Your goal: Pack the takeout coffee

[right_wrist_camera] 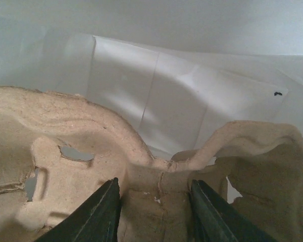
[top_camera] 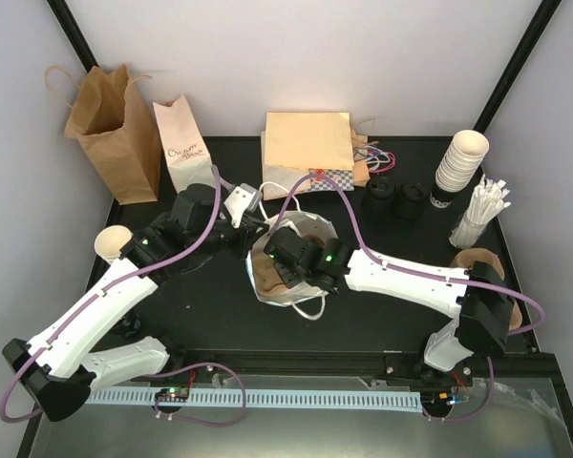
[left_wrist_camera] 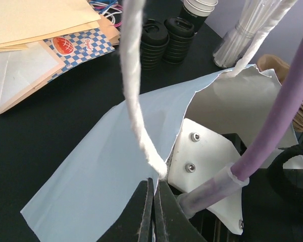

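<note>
Bag loading, carrier stage. The left gripper (left_wrist_camera: pixel 152 212), at the bottom edge of its wrist view, has its jaws together on the rim of the white paper bag (left_wrist_camera: pixel 106 171) just below the rope handle (left_wrist_camera: pixel 134 91). This appears meant to hold the mouth wide and the bag steady. The right gripper (right_wrist_camera: pixel 154 184) reaches inside the bag, its fingers closed on the middle web of the pulp cup carrier (right_wrist_camera: pixel 65 116), probably to seat it flat. The carrier's visible wells hold nothing. Two lidded takeout coffees stand on the table. A lone open cup (top_camera: pixel 107 243) stands at centre left of the overhead view.
</note>
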